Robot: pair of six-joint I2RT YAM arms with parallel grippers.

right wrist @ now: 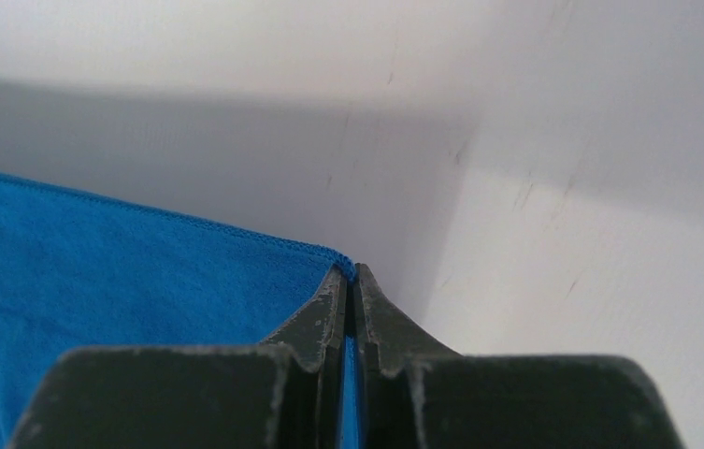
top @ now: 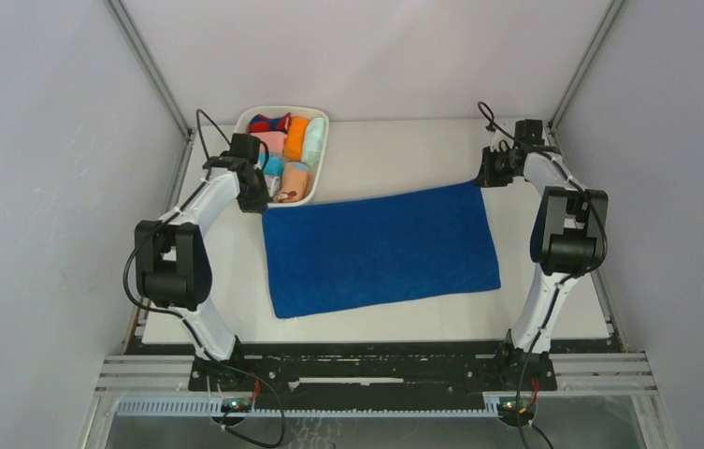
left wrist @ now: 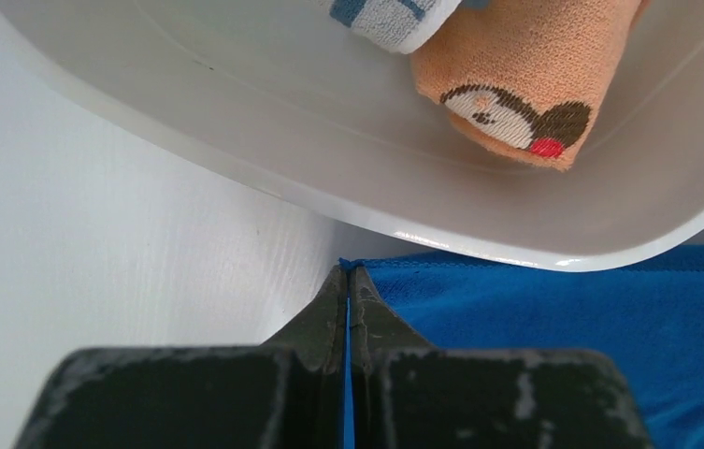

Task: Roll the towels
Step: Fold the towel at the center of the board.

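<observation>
- The royal-blue terry towel (top: 380,248) is spread out and unrolled, with its far edge held up off the white table (top: 404,150), between the two arms, its long side running left to right.
- The towel sits slightly skewed, with its right end farther from the arm bases than its left end.
- The left gripper (left wrist: 348,281) is closed tight on the towel's far left corner. A thin strip of blue shows between the black fingers (left wrist: 315,323) in the left wrist view.
- That pinched corner sits just beside the near rim of the white oval plastic tray (top: 322,150), which stands at the far left of the table.
- The right gripper (right wrist: 349,281) is likewise clamped shut on the towel's far right corner, with a line of blue cloth caught between its fingers (right wrist: 390,323).
- From above, the left gripper (top: 261,204) and the right gripper (top: 481,180) are well apart, one at each far corner, and the far edge runs straight between them.
- The tray holds several rolled cloths packed side by side.
- The peach-orange roll with a cartoon face (left wrist: 525,84) lies in the tray's near end, close to the left gripper.
- A white roll printed with blue (left wrist: 385,14) touches it on its left in the left wrist view.
- A plain orange roll (top: 295,137) lies farther back in the tray.
- The towel's near edge lies flat on the table.
</observation>
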